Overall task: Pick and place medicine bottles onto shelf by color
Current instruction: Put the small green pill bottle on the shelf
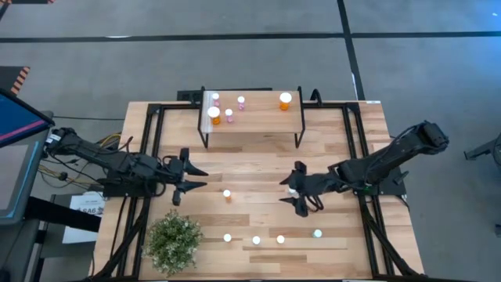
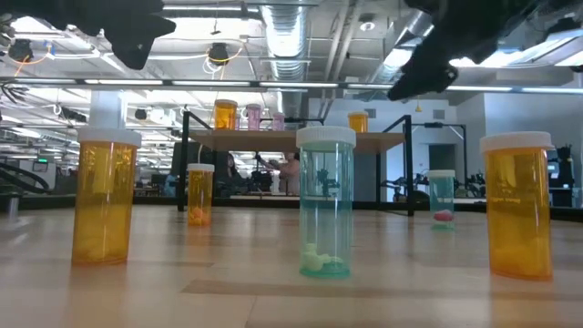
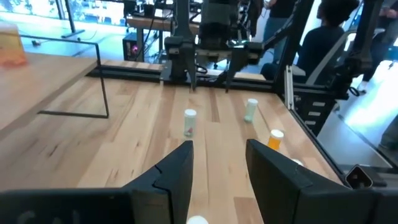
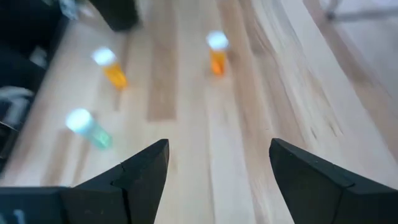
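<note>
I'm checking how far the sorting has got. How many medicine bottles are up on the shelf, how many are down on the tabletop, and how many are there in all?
Medicine bottles on the shelf: 5
Medicine bottles on the tabletop: 6
Total: 11

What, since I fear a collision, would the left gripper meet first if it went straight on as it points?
Probably the right gripper; the near bottle, whose cap shows just ahead between the left gripper's open fingers, looks to stand below its path, though depth is unclear. Beyond stands the far bottle, also below the path.
</note>
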### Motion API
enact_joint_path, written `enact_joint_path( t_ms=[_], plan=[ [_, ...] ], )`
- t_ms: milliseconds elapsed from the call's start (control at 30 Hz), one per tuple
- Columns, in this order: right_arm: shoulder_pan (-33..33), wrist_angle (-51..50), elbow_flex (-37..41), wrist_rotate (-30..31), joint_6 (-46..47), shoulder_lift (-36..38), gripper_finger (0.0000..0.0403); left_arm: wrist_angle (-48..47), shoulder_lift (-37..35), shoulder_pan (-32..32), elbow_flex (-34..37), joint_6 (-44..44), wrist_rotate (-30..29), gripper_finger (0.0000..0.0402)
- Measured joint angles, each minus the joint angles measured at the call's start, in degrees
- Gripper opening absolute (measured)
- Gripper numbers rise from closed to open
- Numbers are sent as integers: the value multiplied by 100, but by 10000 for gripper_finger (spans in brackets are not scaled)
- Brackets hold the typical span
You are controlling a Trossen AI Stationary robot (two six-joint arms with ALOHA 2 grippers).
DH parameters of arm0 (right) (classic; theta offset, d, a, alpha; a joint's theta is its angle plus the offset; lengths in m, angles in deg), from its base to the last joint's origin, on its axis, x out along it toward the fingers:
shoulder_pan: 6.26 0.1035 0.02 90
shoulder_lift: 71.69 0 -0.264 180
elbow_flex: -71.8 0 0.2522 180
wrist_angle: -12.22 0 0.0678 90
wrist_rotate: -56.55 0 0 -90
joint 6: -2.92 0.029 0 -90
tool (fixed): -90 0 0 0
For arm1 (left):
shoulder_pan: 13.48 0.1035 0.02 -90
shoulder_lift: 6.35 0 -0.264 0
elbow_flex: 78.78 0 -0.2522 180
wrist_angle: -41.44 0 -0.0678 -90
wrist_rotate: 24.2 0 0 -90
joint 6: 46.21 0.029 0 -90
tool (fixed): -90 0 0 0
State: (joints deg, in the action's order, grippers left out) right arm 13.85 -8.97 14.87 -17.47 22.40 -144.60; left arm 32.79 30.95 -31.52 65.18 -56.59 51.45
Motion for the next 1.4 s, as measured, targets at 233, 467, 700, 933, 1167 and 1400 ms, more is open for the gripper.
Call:
enact_joint_path(
  t_ms=[233, 467, 700, 933, 1167, 1400],
  plan=[
    [419, -1445, -460, 108, 703, 2, 302, -4, 33, 0, 0, -27, -28, 135],
    [519, -1999, -466, 199, 1090, 2, 302, -3, 33, 0, 0, -131, -27, 135],
    [220, -2417, -442, 636, 1503, 1, 302, 15, 33, 0, 0, -128, 1, 135],
    [59, -1599, 275, 684, 1502, 44, 302, 45, 33, 0, 0, -89, 3, 135],
    [125, -900, 889, 676, 1502, 42, 302, 87, 33, 0, 0, 2, 0, 135],
    [113, 68, 1407, 670, 1504, 42, 302, 86, 33, 0, 0, -46, 1, 135]
  ],
)
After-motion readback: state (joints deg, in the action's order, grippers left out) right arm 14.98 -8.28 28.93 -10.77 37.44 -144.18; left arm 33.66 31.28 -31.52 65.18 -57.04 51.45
